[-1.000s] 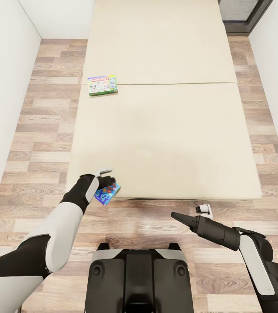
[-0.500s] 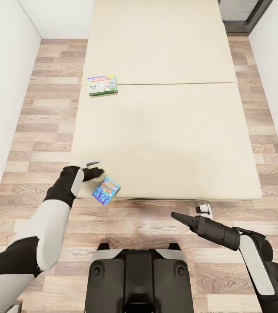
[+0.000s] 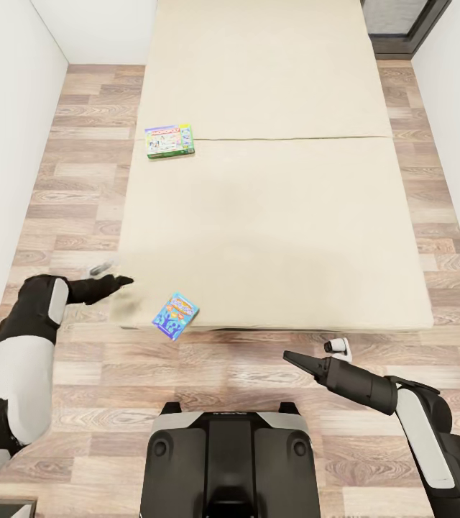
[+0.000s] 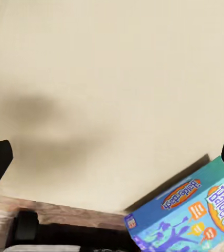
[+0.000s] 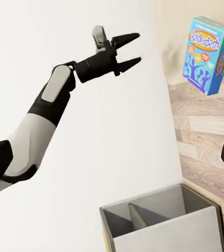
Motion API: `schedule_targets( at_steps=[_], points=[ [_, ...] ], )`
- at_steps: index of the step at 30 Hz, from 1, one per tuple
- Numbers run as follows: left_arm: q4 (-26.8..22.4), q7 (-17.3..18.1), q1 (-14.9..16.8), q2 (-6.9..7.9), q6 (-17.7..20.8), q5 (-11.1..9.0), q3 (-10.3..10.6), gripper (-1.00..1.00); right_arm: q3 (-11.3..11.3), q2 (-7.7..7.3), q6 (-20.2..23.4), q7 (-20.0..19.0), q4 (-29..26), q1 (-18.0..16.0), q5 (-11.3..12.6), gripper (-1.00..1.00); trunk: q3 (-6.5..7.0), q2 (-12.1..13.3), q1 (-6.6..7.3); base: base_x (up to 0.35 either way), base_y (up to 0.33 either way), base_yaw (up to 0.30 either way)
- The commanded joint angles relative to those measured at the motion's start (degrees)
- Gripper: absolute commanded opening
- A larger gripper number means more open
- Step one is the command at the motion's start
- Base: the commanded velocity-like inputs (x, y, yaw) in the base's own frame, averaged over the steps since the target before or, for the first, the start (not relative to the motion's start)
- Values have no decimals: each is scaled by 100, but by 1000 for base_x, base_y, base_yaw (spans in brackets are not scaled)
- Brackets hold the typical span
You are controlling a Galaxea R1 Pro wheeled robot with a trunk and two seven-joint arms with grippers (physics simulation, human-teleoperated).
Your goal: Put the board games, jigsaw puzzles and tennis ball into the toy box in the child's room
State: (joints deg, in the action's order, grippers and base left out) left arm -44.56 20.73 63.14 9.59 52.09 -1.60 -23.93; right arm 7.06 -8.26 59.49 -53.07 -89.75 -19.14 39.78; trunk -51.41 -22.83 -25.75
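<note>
A: Where are the games?
B: Blue Balderdash box (image 3: 176, 315) at the bed's (image 3: 280, 216) near edge, by its left corner, overhanging the floor (image 3: 65, 180); Monopoly box (image 3: 169, 141) flat at the left edge, farther up.
A: The grippers?
B: Left gripper (image 3: 108, 276) just off that near-left corner, apart from the blue box, jaws parted, empty; right gripper (image 3: 292, 357) over the floor, fingers wide apart, open, holding nothing.
</note>
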Motion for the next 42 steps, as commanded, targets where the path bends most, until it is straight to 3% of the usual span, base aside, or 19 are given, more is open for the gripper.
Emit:
schedule_targets(
  at_steps=[1,2,3,5,6,8,9,11,12,17,22,32,42],
  points=[
    [-11,431,-99,223,135,-42,-106,100,4,0,20,-26,0,-2,-20,100,-6,-9,-4,0,0,0],
    [-15,659,-157,332,170,-44,-147,100,4,0,20,-21,0,-2,-20,100,-6,-9,-4,0,0,0],
    [-19,1145,-291,554,225,-42,-229,100,2,0,19,2,6,-2,-23,100,-6,-9,-4,0,0,0],
    [-15,1667,-444,779,262,-39,-307,100,3,0,19,49,12,-2,-26,100,-6,-9,-4,0,0,0],
    [-10,2203,-614,1004,286,-34,-380,100,4,3,17,124,18,-2,-28,100,-6,-9,-4,0,0,0],
    [-6,2728,-803,1213,299,-24,-439,100,5,3,13,273,23,-2,-30,100,-6,-9,-4,0,0,0],
    [-4,3219,-1006,1399,305,-18,-488,100,4,2,4,327,24,-2,-29,100,-6,-9,-4,0,0,0],
    [-1,3658,-1216,1562,302,-14,-541,100,-3,1,-92,481,26,-2,-23,100,-6,-9,-4,0,0,0],
    [1,4038,-1425,1698,291,-13,-599,100,-4,1,-140,525,27,-2,-19,100,-6,-9,-4,0,0,0],
    [5,4828,-2055,1917,247,-3,-828,100,-15,0,-409,789,53,-2,-13,100,-6,-9,-4,0,0,0],
    [8,5032,-2569,1957,159,-15,-1003,100,-7,6,-503,1138,345,-12,-24,100,-6,-9,-4,0,0,0],
    [8,5124,-2788,1968,-77,-18,-1157,100,-22,2,-1006,1622,1340,-170,-13,100,-6,-9,-4,0,34,0],
    [7,5121,-2802,1969,-92,0,-1161,100,-558,45,-1082,1739,1451,-308,-22,100,-6,-9,-4,0,182,0]
  ],
)
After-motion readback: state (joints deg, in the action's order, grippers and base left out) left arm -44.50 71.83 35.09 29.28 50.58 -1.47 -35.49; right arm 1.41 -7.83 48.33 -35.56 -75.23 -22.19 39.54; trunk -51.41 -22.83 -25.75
